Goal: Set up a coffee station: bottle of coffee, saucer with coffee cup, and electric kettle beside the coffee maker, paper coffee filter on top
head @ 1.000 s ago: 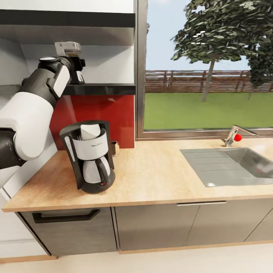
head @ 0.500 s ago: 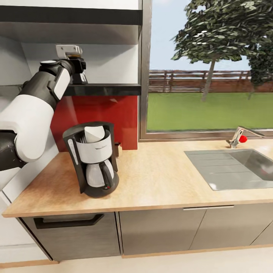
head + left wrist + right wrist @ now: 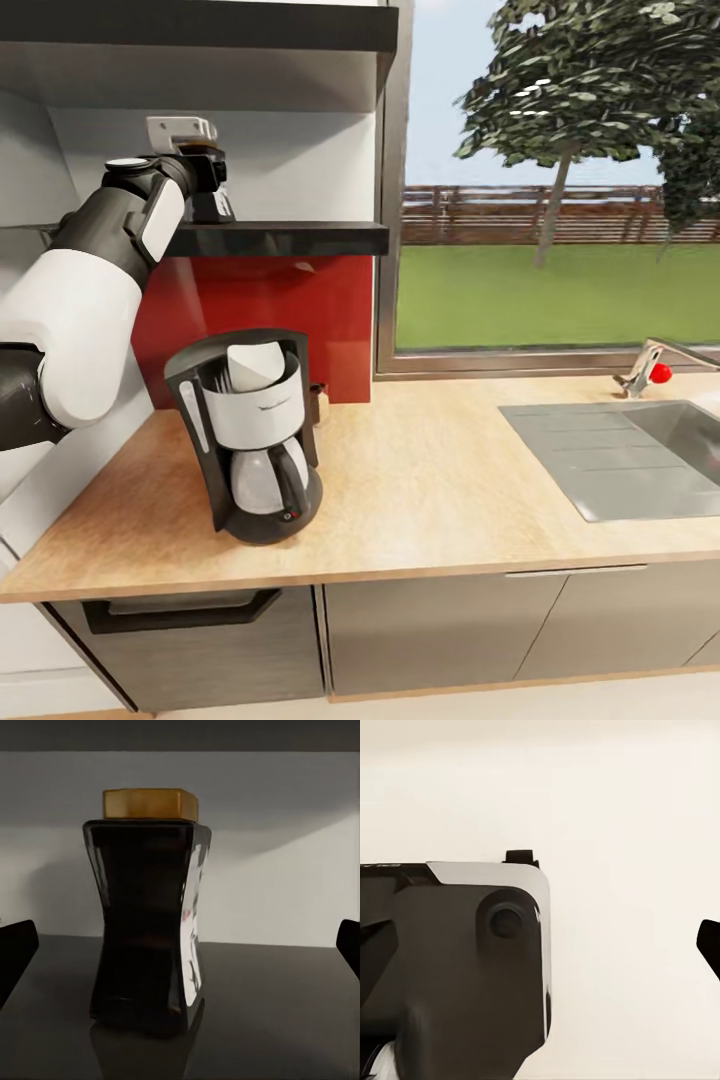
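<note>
**Left arm up at the shelf, coffee bottle dead ahead**

My left arm is raised to the dark kitchen shelf. Left gripper: fingers spread wide, one dark tip at each edge of the wrist view, nothing between them touching. The bottle of coffee stands upright on the shelf between the two tips, clear of both. Back wall of the shelf is just behind it; shelf surface around it is bare and glossy, showing a reflection of the bottle.

Bottle look: dark, near-black glass, waisted hourglass shape, flat gold lid, bright highlight down one side.

In the head view the wrist hides part of the bottle. Below the shelf: red backsplash, then the wooden countertop. The coffee maker sits on the counter near its left end, with a white paper filter in its top. Sink and tap are well off to the right, window behind.

Right gripper: one dark fingertip at each frame edge, a pale wall behind, so it is spread wide open. A dark-and-white robot part is close to that camera.
</note>
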Controlling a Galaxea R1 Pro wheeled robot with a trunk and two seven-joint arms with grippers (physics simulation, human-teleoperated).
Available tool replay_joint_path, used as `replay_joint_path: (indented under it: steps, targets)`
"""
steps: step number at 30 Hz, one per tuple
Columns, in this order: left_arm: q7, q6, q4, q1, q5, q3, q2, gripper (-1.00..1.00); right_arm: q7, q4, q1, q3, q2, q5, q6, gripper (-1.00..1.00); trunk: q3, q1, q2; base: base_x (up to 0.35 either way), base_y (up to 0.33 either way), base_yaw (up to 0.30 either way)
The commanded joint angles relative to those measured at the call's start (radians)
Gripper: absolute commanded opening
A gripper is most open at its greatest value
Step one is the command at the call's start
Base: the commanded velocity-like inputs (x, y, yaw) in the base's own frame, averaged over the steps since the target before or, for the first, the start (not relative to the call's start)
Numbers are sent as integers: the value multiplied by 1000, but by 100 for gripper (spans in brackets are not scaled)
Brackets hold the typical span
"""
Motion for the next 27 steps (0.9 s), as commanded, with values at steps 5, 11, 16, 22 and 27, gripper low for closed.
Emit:
replay_joint_path:
  steps: [5,11,16,22,27]
  targets:
    - [2,5,-1,-1,2,-3,14,100,4,-1,-1,-6,0,4,2,100,-2,1,-2,23,12,0]
    - [2,6,-1,-1,3,-4,27,100,4,-1,-1,-6,0,4,2,100,-2,1,-2,150,91,0]
    - [2,5,-3,-1,5,-6,27,100,4,-1,0,-6,0,4,2,100,-2,1,-2,56,38,0]
    - [2,6,-3,-1,7,-6,26,100,4,-1,2,-6,0,4,2,100,-2,1,-2,77,4,0]
    - [2,6,-3,-1,6,-6,25,100,4,-1,4,-5,0,4,2,100,-2,1,-2,229,1,0]
